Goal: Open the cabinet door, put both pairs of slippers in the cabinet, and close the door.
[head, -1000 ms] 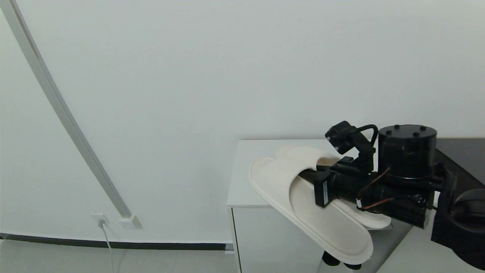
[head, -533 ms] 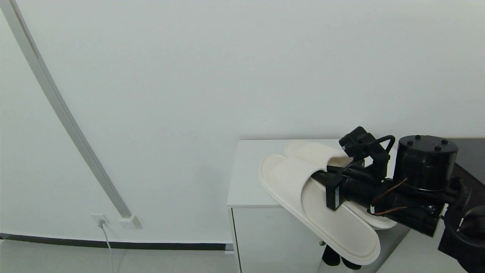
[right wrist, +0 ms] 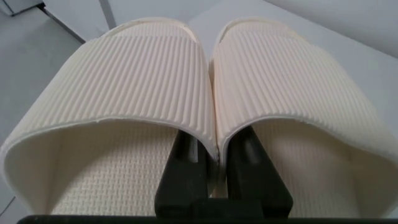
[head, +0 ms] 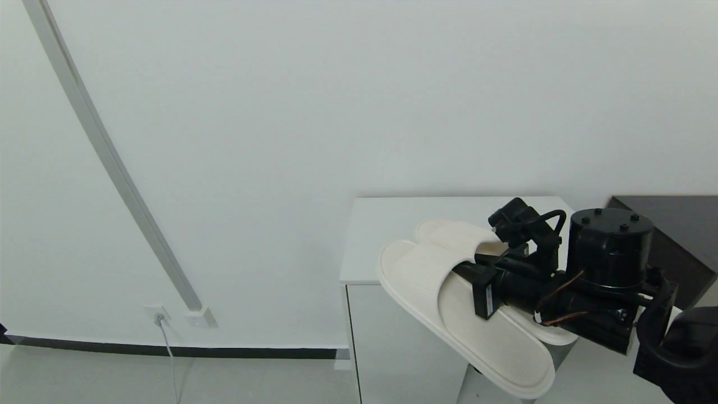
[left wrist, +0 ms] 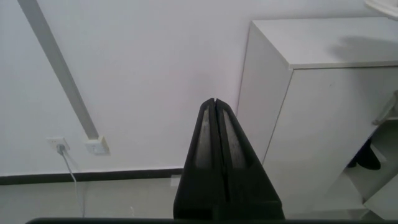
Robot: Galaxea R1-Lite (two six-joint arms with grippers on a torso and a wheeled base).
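Observation:
A pair of white ribbed slippers hangs tilted over the front edge of the white cabinet [head: 381, 235], the near slipper [head: 426, 280] beside the far one [head: 454, 235]. My right gripper [head: 468, 265] reaches into both from the heel side. Its fingers [right wrist: 186, 168] pinch the two inner walls together, one slipper [right wrist: 124, 81] on each side of the other [right wrist: 280, 74]. My left gripper [left wrist: 215, 124] is shut with nothing in it, low in front of the cabinet [left wrist: 311, 99]. A dark shape [left wrist: 367, 155] shows in an opening at the cabinet's far side.
A grey slanted conduit [head: 106, 151] runs down the white wall to a socket with a cable [head: 160, 317]. A dark tabletop [head: 667, 224] adjoins the cabinet on the right. Open floor [head: 168, 381] lies left of the cabinet.
The whole head picture has shifted, so the camera moved. Against the cabinet, my right gripper and the slippers drifted a little to the right and lower.

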